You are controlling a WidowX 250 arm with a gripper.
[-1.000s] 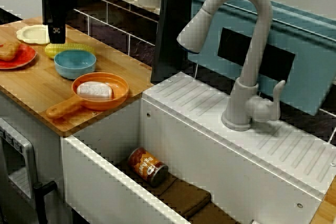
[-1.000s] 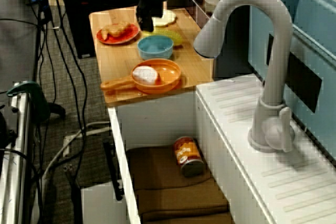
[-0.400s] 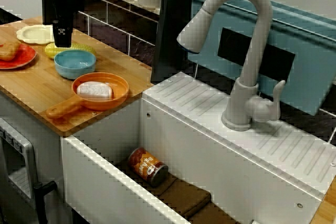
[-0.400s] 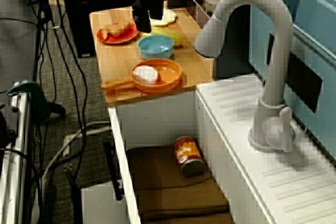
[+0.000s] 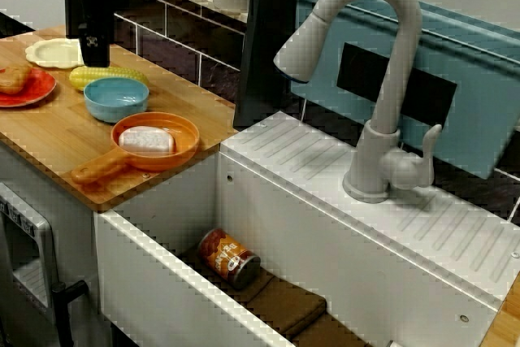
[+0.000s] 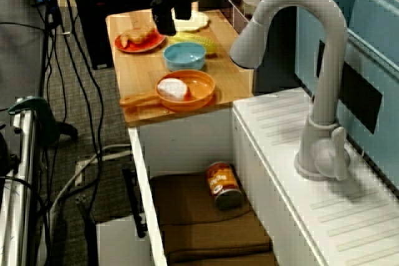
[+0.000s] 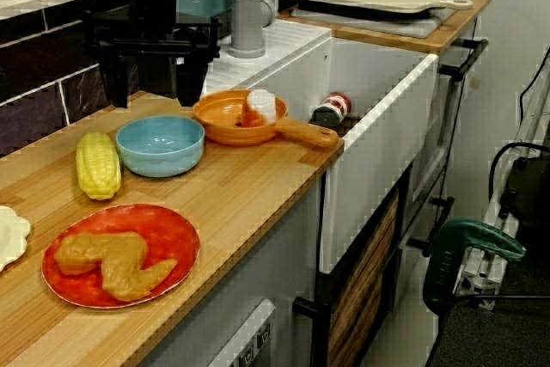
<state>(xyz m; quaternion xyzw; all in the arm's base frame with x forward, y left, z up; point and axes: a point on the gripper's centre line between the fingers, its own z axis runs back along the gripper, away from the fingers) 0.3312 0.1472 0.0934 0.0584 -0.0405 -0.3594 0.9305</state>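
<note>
Listing by size: white sink (image 5: 284, 225), holding a tipped can (image 5: 230, 258) on a brown cloth (image 5: 284, 306); wooden counter (image 5: 49, 132) at its 9 o'clock; black gripper (image 7: 150, 96), fingers spread wide and gripping nothing, hovering above the blue bowl (image 7: 161, 161) in the view from the counter's end. Against a second ago it has slid off the cream plate (image 5: 50, 53) toward the corn (image 7: 97, 165), turned at the wrist and risen slightly, so the blue bowl is now the nearest item, untouched. Next, orange pan (image 5: 183, 148), at the bowl's 3 o'clock: one white block (image 5: 146, 140); red plate (image 7: 168, 229), at 7 o'clock: one brown chicken piece (image 7: 116, 259); blue bowl: empty, corn just beside at 9 o'clock.
</note>
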